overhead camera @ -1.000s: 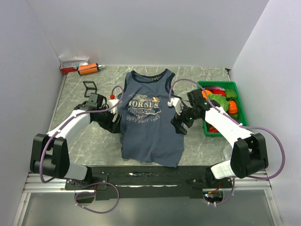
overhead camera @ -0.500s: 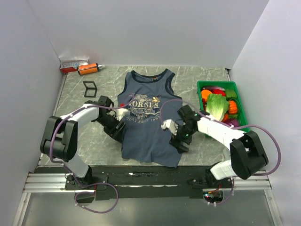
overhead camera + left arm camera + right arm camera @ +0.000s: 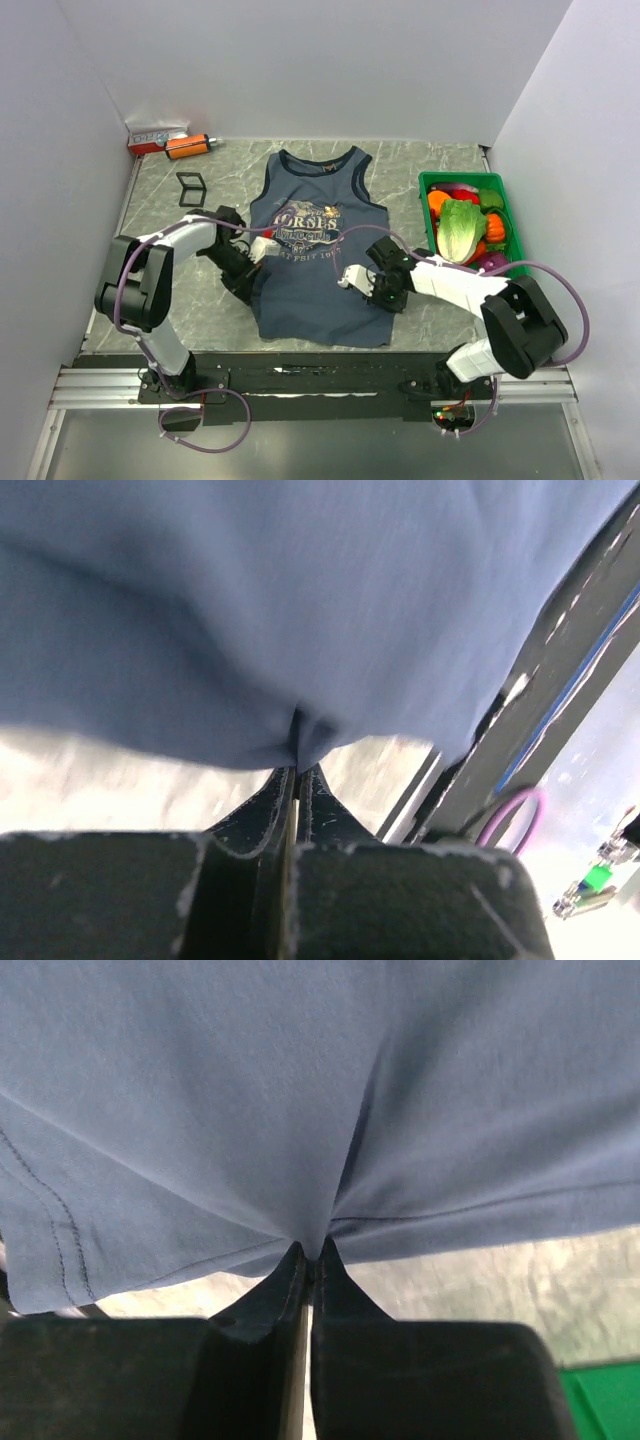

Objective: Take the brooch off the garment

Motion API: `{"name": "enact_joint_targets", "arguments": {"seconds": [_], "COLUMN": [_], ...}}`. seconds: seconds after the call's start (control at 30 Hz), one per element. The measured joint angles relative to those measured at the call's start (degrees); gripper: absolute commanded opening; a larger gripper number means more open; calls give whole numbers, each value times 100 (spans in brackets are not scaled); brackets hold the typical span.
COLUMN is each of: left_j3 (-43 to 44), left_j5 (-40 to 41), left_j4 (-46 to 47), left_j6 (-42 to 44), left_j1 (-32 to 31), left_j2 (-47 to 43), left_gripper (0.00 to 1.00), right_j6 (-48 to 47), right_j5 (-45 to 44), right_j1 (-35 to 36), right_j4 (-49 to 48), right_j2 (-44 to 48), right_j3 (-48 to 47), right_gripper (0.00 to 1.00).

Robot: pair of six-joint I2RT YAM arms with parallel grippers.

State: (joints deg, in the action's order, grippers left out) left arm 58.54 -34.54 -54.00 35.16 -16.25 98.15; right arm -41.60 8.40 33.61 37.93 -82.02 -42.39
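The left hand and right hand each pinch a side fold of the top, soft cloth that should bunch easily.

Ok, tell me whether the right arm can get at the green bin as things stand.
Probably yes, once it lets go: the right gripper is shut on the edge of the garment. The green bin sits close beside that arm, with nothing standing between them.
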Motion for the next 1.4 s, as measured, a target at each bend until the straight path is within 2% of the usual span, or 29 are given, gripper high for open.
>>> {"name": "enact_joint_targets", "arguments": {"seconds": [0.33,0.43,0.47,0.53,0.57,0.63,0.7,0.77,0.9,1.0,1.13,1.2,1.4], "left_j3": [160,258,343,590,688,907,1180,1635,2761,3759,4345,4535,4715], "left_j5": [938,1145,1196,1364,1453,1687,1891,2081,1941,1311,210,-260,-680], "left_j4": [-1314,-1714,-1825,-1952,-1950,-2022,-2096,-2192,-2225,-2142,-1248,-581,1047], "left_j6": [1261,1423,1429,1443,1471,1510,1567,1705,1810,1534,321,-463,-2127], "left_j1": [675,678,671,667,669,669,678,682,710,717,717,704,634], "left_j2": [-249,-144,-74,118,170,184,164,164,273,761,1596,2100,2988], "left_gripper": [1,1,4,17,20,33,39,46,49,46,35,33,30], "right_j6": [-629,-839,-896,-990,-1091,-1272,-1478,-1716,-1895,-1572,-756,-330,260], "right_j5": [105,216,249,339,420,590,756,981,1333,1469,1569,1580,1366], "right_j1": [-177,-387,-437,-505,-564,-706,-844,-986,-1167,-1191,-1290,-1331,-1340], "right_j4": [782,1023,1086,1202,1333,1624,1998,2271,2197,1685,769,323,-308], "right_j2": [1121,1147,1132,1093,1056,1038,1099,1279,1574,1091,-291,-1097,-2555], "right_j3": [337,350,350,339,297,162,-76,-389,-1113,-1690,-2603,-3143,-4227], "right_gripper": [4,14,23,33,42,49,61,67,65,59,49,47,37]}}
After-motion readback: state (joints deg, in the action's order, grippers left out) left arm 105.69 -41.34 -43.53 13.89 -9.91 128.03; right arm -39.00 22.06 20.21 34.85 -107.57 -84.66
